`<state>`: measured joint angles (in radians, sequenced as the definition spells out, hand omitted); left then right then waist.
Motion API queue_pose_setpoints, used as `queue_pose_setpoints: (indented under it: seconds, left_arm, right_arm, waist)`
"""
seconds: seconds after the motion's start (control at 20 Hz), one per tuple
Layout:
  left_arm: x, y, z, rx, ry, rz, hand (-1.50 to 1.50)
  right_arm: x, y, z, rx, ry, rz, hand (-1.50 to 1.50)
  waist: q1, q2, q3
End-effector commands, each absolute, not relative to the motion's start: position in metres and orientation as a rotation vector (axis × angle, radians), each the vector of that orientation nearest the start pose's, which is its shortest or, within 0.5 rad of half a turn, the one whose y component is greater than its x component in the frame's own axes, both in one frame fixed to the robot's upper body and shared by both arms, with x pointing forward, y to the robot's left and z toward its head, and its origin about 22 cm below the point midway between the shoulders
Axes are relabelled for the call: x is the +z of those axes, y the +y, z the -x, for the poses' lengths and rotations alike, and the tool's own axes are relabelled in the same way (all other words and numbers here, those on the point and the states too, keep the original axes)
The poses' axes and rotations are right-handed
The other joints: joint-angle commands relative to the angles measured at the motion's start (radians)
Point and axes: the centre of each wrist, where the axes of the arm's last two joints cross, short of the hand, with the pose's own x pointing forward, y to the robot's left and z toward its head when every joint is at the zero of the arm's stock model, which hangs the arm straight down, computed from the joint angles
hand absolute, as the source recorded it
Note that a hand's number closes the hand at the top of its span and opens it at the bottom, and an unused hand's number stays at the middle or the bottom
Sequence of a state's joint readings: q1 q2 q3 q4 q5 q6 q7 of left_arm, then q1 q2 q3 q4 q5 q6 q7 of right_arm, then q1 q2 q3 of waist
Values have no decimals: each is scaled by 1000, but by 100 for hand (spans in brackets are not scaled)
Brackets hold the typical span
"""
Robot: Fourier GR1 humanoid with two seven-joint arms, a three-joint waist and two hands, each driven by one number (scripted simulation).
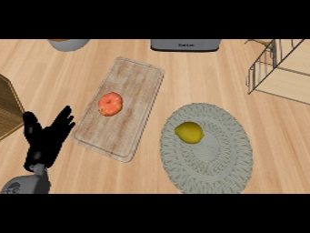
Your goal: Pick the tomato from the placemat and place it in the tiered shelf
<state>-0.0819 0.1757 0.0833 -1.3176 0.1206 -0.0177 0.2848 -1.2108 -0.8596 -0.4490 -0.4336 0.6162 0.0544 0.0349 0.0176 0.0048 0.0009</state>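
Two objects (68, 43) (185, 44) cropped at top

A single head view looks steeply down on the wooden surface (204, 59) from above the robot's own position. The near edge lies at the bottom, where the left hand (44, 136) enters. The frame cuts the wire tiered shelf (278, 68) at upper right, perhaps showing only its lower corner.
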Motion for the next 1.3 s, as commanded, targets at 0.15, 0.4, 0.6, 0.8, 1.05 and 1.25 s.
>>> queue_pose_setpoints:
  seconds: [0.15, 0.4, 0.6, 0.8, 1.05, 1.25]
  left_arm:
    - [-22, 290, -260, 25, -1109, -82, 0]
    - [-32, 270, -263, 40, -1131, -89, 0]
    - [-23, 295, -242, 21, -1110, -82, 0]
    - [-26, 294, -260, 32, -1115, -75, 0]
    - [-30, 297, -258, 33, -1115, -101, 0]
    - [-30, 290, -248, 21, -1119, -81, 0]
  right_arm:
    - [315, -458, -395, -88, -1620, 835, -150]
    - [337, -474, -380, -277, -1687, 738, -150]
    - [344, -495, -362, -401, -1676, 872, -150]
    - [361, -524, -331, -543, -1624, 971, -150]
    - [368, -568, -279, -701, -1606, 988, -150]
    - [355, -591, -254, -725, -1608, 930, -150]
  waist:
    - [-3, -2, 0]
    - [-5, 1, 0]
    - [15, 2, 0]
    - [1, 6, 0]
    - [-5, 7, 1]
    - [-2, 3, 2]
